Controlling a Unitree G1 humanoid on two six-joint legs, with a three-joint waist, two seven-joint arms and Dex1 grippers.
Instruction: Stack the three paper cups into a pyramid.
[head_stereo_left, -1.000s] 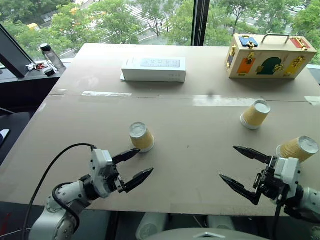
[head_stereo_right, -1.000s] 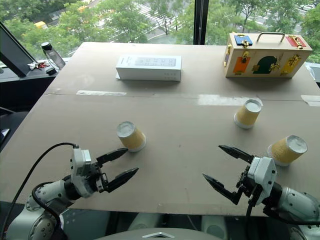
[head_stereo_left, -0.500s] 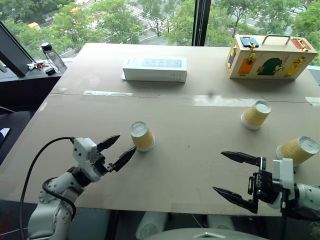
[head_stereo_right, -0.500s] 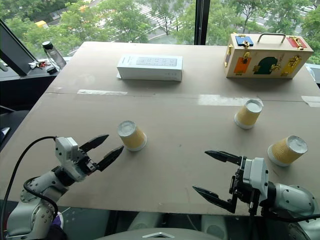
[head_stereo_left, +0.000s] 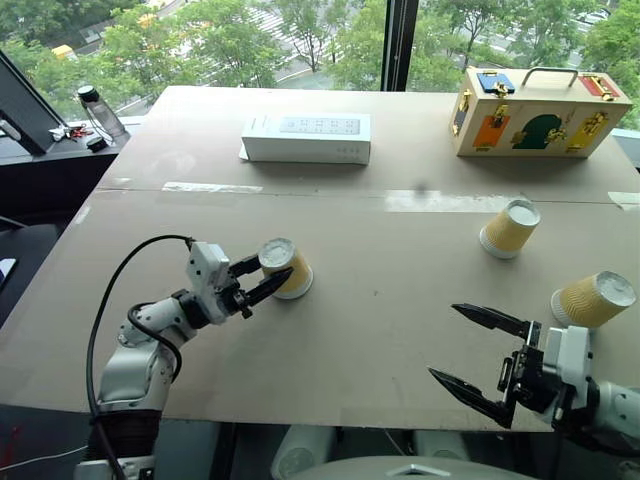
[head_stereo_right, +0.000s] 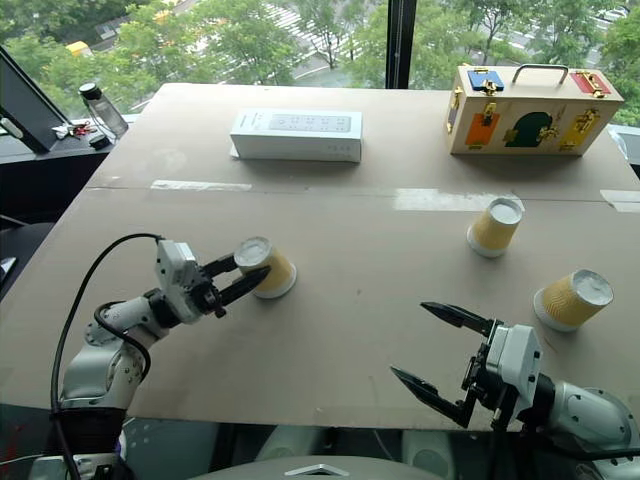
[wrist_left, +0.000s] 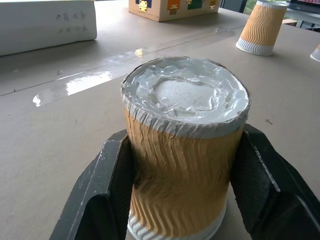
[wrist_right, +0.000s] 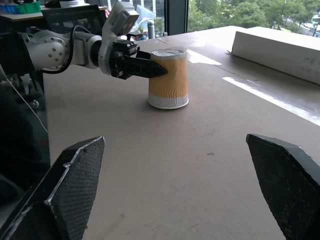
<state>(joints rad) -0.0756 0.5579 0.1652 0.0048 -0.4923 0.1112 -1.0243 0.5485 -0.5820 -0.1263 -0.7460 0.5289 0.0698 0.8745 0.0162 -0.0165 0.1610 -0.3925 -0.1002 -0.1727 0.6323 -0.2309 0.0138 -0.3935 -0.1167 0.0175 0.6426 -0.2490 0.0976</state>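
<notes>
Three paper cups stand upside down on the brown table (head_stereo_left: 380, 300). The left cup (head_stereo_left: 286, 270) stands between the fingers of my left gripper (head_stereo_left: 275, 268), which is shut on it. In the left wrist view both fingers (wrist_left: 107, 195) press the ribbed sleeve of this cup (wrist_left: 185, 165). The second cup (head_stereo_left: 510, 228) stands at the right, and the third cup (head_stereo_left: 596, 298) sits near the right edge. My right gripper (head_stereo_left: 445, 340) hangs open and empty near the front edge, short of the third cup.
A white box (head_stereo_left: 307, 138) lies at the back centre. A wooden case (head_stereo_left: 540, 110) with coloured latches sits at the back right. A bottle (head_stereo_left: 103, 112) stands on a ledge beyond the table's left edge.
My left gripper reached forward to the left cup and shut on it. The right gripper stayed open in about the same place.
</notes>
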